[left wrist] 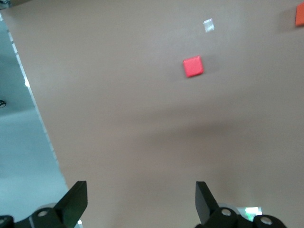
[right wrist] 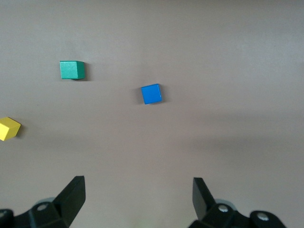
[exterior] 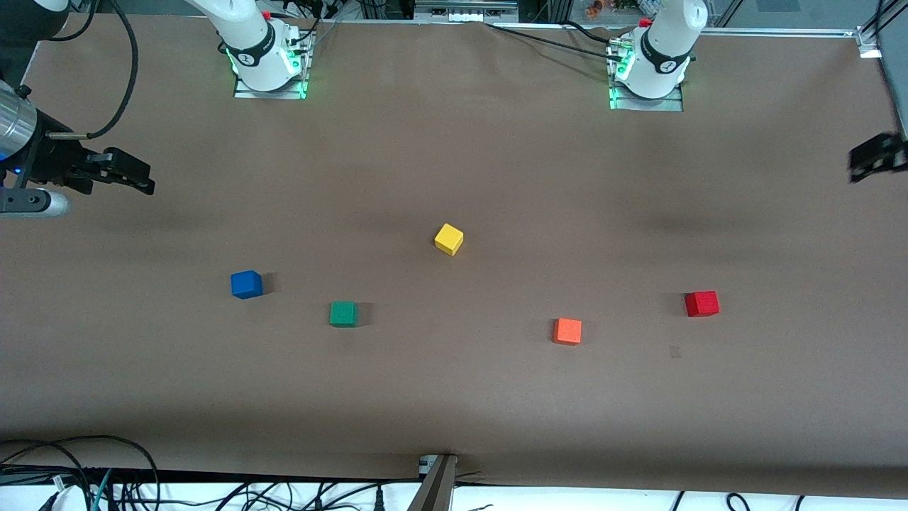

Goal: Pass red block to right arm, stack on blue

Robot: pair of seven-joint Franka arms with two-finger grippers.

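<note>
The red block (exterior: pixel 701 304) (left wrist: pixel 193 66) lies on the brown table toward the left arm's end. The blue block (exterior: pixel 246 284) (right wrist: pixel 151 93) lies toward the right arm's end. My left gripper (exterior: pixel 877 156) (left wrist: pixel 141 202) hangs open and empty over the table edge at the left arm's end, well away from the red block. Over the table's opposite end, the right gripper (exterior: pixel 138 177) (right wrist: pixel 139 198) is open too, with nothing between its fingers, apart from the blue block.
A green block (exterior: pixel 343 314) (right wrist: pixel 72 70), a yellow block (exterior: pixel 448 238) (right wrist: pixel 8 128) and an orange block (exterior: pixel 567 331) (left wrist: pixel 299 16) lie between the red and blue ones. A small pale patch (exterior: pixel 674 351) (left wrist: pixel 208 25) marks the table near the red block. Cables run along the front edge.
</note>
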